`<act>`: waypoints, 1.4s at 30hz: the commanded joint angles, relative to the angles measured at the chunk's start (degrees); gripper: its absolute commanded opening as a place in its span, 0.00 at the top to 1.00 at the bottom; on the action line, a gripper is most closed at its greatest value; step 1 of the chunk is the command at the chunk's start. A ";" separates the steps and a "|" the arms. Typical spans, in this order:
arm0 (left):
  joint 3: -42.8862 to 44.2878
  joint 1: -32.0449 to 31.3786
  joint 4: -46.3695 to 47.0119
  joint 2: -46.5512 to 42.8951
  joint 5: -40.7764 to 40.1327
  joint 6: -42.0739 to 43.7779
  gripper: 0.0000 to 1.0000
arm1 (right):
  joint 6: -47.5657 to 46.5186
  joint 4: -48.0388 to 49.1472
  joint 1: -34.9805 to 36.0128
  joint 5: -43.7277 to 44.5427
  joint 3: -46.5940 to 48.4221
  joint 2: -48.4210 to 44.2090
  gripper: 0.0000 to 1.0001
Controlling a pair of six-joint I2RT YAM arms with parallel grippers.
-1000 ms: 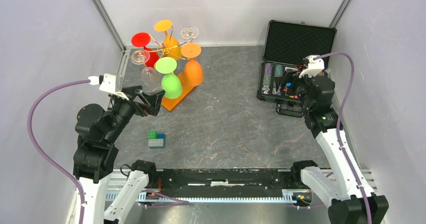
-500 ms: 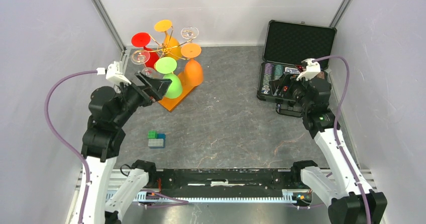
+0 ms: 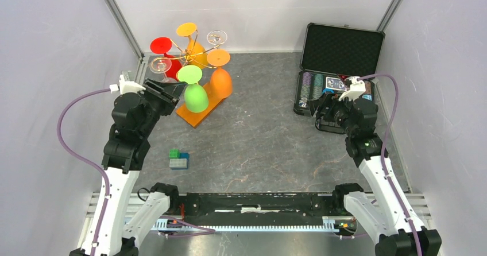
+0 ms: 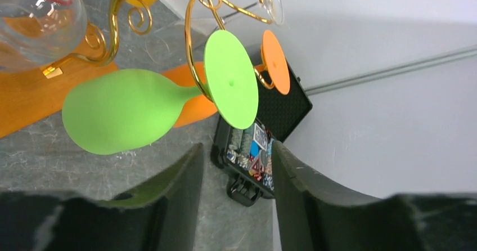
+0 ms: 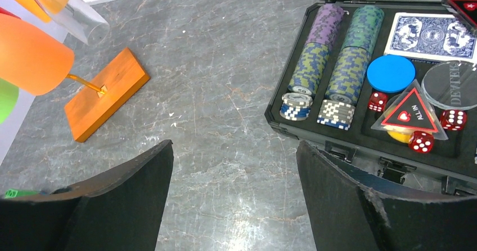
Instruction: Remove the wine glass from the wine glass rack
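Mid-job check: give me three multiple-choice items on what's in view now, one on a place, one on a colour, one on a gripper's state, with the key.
1. Where is the poker case?
A. far right of the table
B. far left
C. near edge, centre

2. What colour is the wine glass hanging just beyond the left gripper?
A. blue
B. green
C. black

3. How do the jaws of the right gripper stand?
A. shut tight on nothing
B. shut on a glass
C. open, empty

Key: 1 A, it lies open at the far right. 2 B, the left wrist view shows a green bowl and foot. 3 C, bare table shows between the jaws.
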 commanded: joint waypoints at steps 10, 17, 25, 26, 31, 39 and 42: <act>12.33 0.55 -2.27 7.60 -8.30 8.44 0.44 | -1.22 -0.94 -0.07 0.19 -2.95 -3.34 0.15; 15.22 0.53 -2.38 12.33 -6.60 13.01 0.43 | -1.09 -0.95 -0.11 0.51 -2.93 -3.33 0.15; 17.80 0.55 -3.61 16.32 -5.38 17.32 0.40 | -1.09 -0.94 -0.10 0.77 -2.92 -3.13 0.15; 17.84 0.55 -3.68 16.49 -5.20 17.28 0.41 | -1.02 -0.94 -0.07 0.76 -2.97 -3.03 0.15; 17.75 0.55 -4.35 17.36 -3.87 16.84 0.43 | -0.91 -0.94 -0.04 0.72 -3.09 -2.70 0.16; 18.26 0.53 -6.25 17.81 1.73 14.25 0.35 | -0.91 -0.96 -0.12 0.90 -3.37 -2.69 0.16; 17.71 0.55 -6.09 17.38 3.93 11.76 0.35 | -0.79 -0.94 -0.11 0.86 -3.47 -2.67 0.16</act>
